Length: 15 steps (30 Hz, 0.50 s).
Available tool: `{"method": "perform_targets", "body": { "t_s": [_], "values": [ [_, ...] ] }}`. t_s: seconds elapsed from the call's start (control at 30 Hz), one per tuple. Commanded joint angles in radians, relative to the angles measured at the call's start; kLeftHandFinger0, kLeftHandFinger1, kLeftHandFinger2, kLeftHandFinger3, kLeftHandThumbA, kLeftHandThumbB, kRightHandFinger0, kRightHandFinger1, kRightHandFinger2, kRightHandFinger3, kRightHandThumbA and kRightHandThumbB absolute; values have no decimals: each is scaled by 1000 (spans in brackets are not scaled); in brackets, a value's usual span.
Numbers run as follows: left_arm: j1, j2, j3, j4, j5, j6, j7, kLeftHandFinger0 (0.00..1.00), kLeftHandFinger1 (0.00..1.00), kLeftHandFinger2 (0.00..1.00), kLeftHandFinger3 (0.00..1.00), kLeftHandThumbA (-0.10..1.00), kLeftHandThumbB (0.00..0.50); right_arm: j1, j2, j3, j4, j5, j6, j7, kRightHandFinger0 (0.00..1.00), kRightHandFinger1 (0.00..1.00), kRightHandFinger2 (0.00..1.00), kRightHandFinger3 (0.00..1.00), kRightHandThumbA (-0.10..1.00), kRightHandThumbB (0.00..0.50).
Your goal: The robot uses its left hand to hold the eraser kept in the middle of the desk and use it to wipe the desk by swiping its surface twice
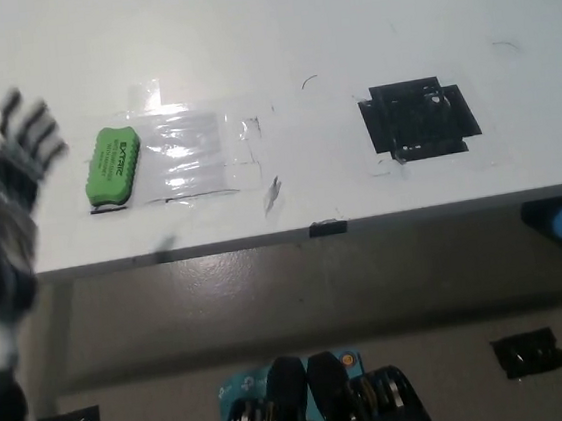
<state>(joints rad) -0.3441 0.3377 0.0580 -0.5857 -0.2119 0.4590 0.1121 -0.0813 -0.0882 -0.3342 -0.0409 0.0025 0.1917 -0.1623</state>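
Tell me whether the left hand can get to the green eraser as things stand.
Probably yes: the left hand is raised, fingers spread, just left of the green eraser, and nothing lies between them on the desk.
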Motion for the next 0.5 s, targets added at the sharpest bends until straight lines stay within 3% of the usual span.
{"method": "perform_targets", "body": {
  "t_s": [0.0, 0.03, 0.07, 0.1, 0.2, 0.3, 0.4, 0.43, 0.47],
  "values": [
    [-104, 83, -37, 81, 191, -56, -29, 1000, 1000, 1000, 1000, 1000, 93, 0, -21, 4, -49, -1, 19, -3, 993, 975, 919, 960, 1000, 64],
    [-171, 163, -98, 198, 310, -123, -50, 1000, 1000, 1000, 1000, 1000, 83, -2, -19, 3, -51, 0, 30, -5, 993, 972, 915, 957, 1000, 74],
    [-213, 204, -138, 247, 371, -114, -61, 1000, 1000, 1000, 1000, 1000, 59, -1, -23, 7, -50, -4, 24, -3, 991, 970, 914, 959, 1000, 64],
    [-248, 236, -173, 308, 424, -158, -68, 1000, 1000, 1000, 1000, 1000, 2, 2, -24, 7, -56, -5, 30, -2, 988, 968, 913, 959, 1000, 61],
    [-364, 340, -325, 506, 600, -223, -108, 1000, 1000, 1000, 1000, 1000, 53, 0, -28, 7, -54, 3, 33, 6, 979, 958, 906, 935, 1000, 71],
    [-464, 389, -470, 691, 754, -294, -99, 1000, 1000, 1000, 1000, 1000, 119, 5, -32, 11, -60, 5, 40, 14, 997, 970, 917, 949, 1000, 73],
    [-523, 405, -575, 773, 860, -276, -95, 1000, 1000, 1000, 1000, 1000, 212, 11, -30, 13, -61, 5, 42, 16, 988, 959, 902, 934, 1000, 75],
    [-541, 405, -607, 801, 884, -273, -94, 1000, 1000, 1000, 1000, 1000, 217, 17, -28, 14, -62, 5, 40, 18, 987, 960, 902, 935, 1000, 74],
    [-586, 407, -686, 843, 980, -241, -118, 1000, 1000, 1000, 1000, 1000, 258, 21, -30, 16, -57, 9, 34, 24, 985, 960, 904, 938, 1000, 86]
  ]
}}
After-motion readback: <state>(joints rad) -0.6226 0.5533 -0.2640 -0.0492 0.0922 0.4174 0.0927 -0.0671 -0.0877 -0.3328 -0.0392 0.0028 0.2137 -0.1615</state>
